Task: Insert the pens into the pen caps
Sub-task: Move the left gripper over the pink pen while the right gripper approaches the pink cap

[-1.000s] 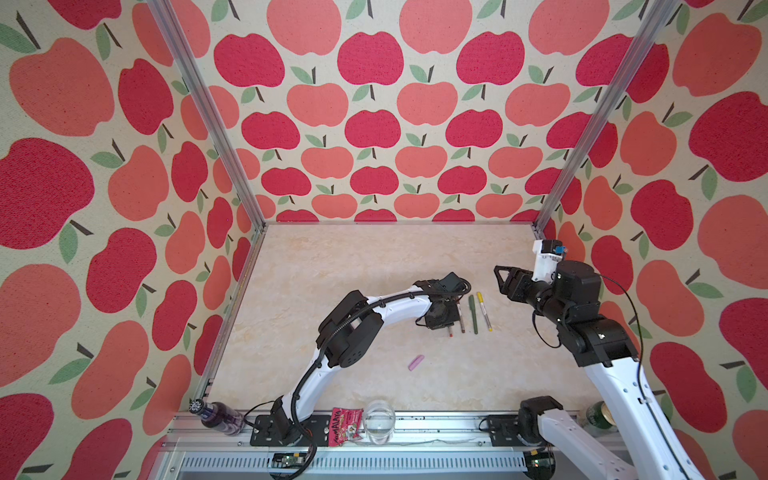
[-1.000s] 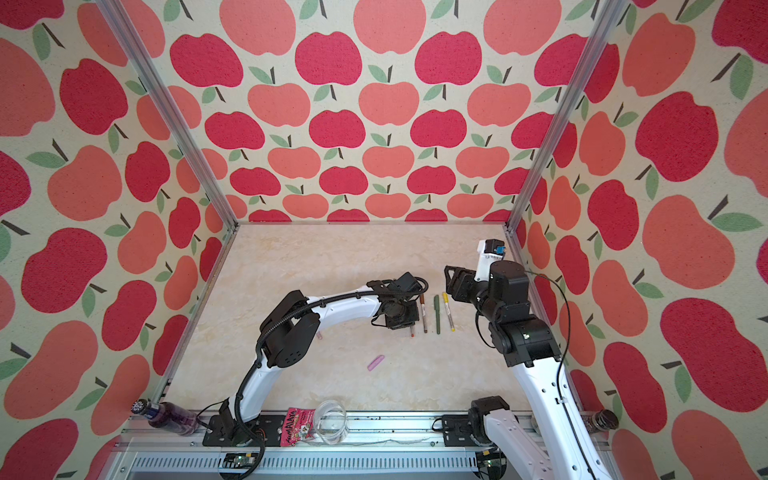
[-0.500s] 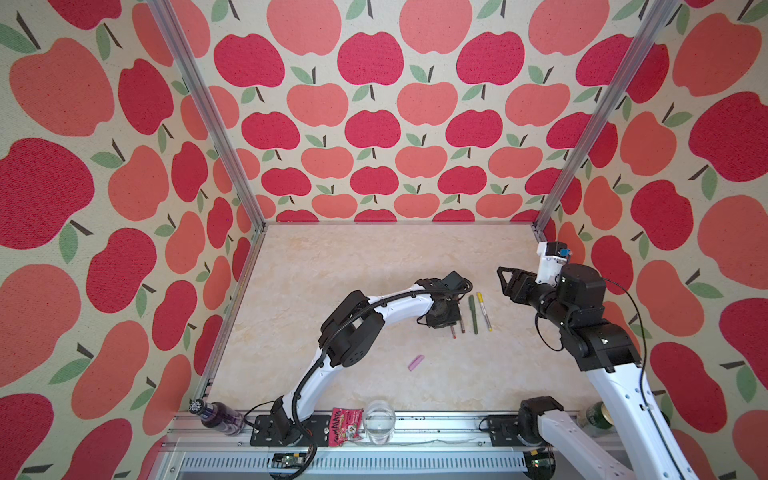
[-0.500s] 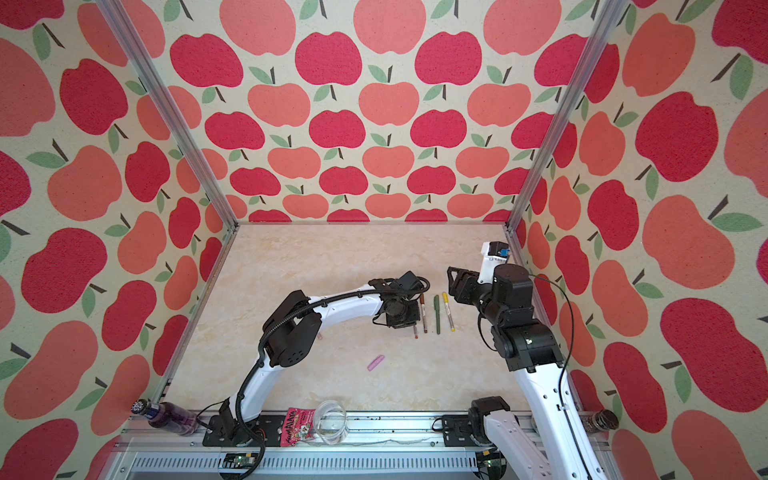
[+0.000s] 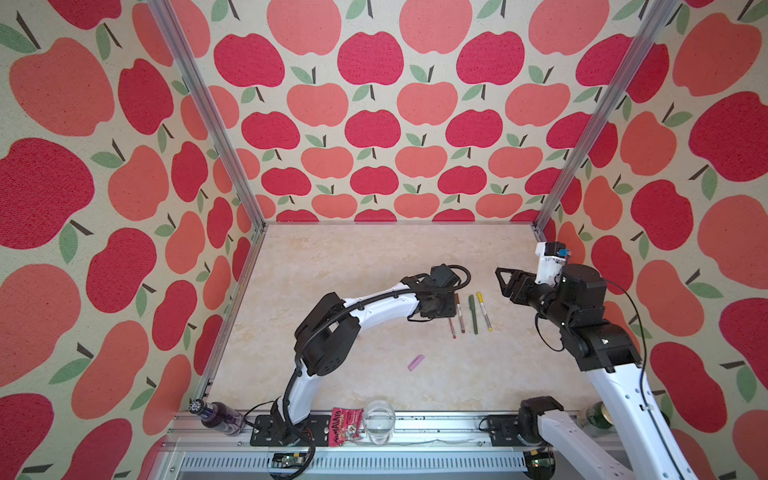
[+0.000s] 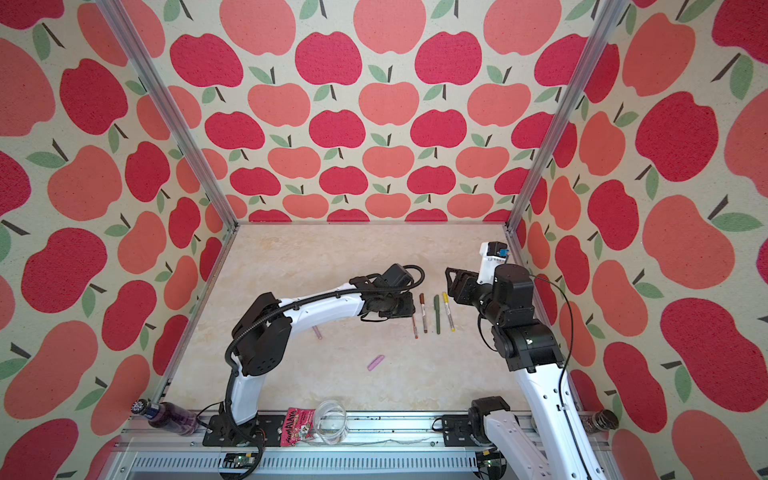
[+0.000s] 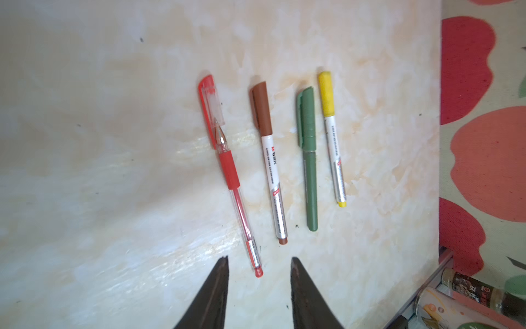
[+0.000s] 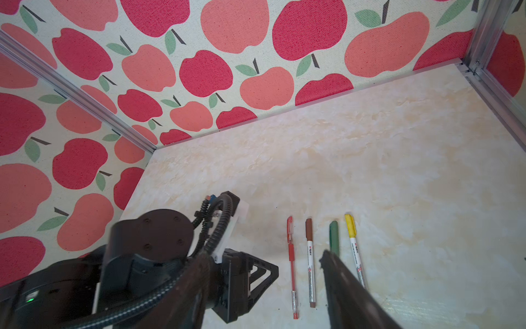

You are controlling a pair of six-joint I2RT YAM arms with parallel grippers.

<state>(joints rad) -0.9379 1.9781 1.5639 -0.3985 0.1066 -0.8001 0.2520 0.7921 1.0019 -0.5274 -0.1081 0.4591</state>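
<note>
1. Fabric walls (image 5: 374,124) printed with red and coral apples, on aluminium posts, close in three sides around the dark green pen (image 7: 308,159), a slim capped plastic stick lying flat.
2. The glossy cream marbled counter (image 5: 332,270) carries that pen. It is smooth and shows glare, so round barrels could probably roll.
3. The left pincer (image 7: 259,260), black, hangs low on the left-arm side of the dark green pen. Its fingers are apart and grip nothing, which reads as letting go.
4. The right pincer (image 8: 263,257) hovers beyond the dark green pen on the right-arm side, spread wide and empty, likely waiting.
5. The pens lie in a row, presumably as finished work:
   - The yellow-capped white pen (image 7: 334,153) lies just beside the dark green pen.
   - The brown-capped white pen (image 7: 273,171) lies on its other side.
   - The red clear-barrelled pen (image 7: 232,171) is next out, its tail between the left fingertips and its cap seemingly half seated.
6. The stubby pink cap (image 5: 416,362) lies well apart from the dark green pen, toward the arm bases. The lilac-pink pen (image 6: 317,332) peeks from under the left arm, so this pair remains.
</note>
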